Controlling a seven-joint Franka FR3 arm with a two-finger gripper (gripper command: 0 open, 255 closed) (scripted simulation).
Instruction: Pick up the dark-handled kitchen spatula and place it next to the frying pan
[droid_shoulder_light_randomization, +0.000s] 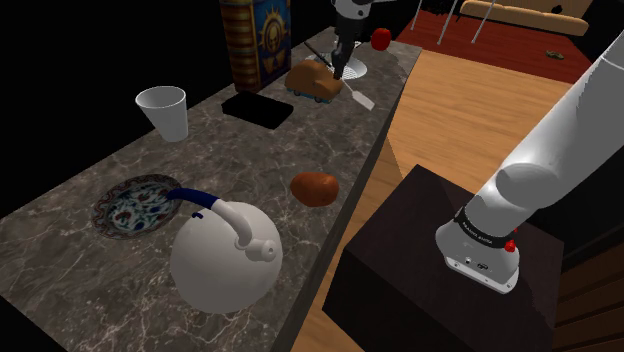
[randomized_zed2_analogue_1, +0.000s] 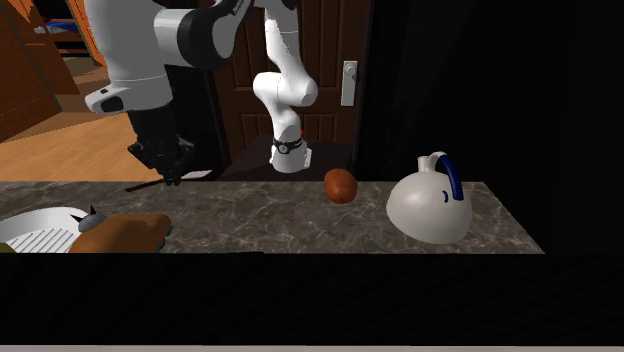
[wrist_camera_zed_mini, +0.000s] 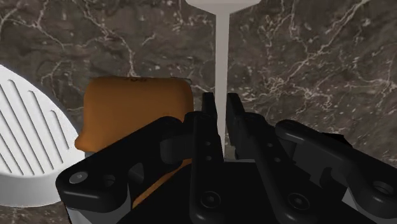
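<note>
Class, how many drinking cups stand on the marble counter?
1: a white cup stands near the counter's edge at the shoulder view's left, beside the black tray. Another might be hidden behind the tall box.

Surface: dark marbled stone.
On it: white pan, brown toy car, black tray, white cup, patterned plate, white jug.
</note>
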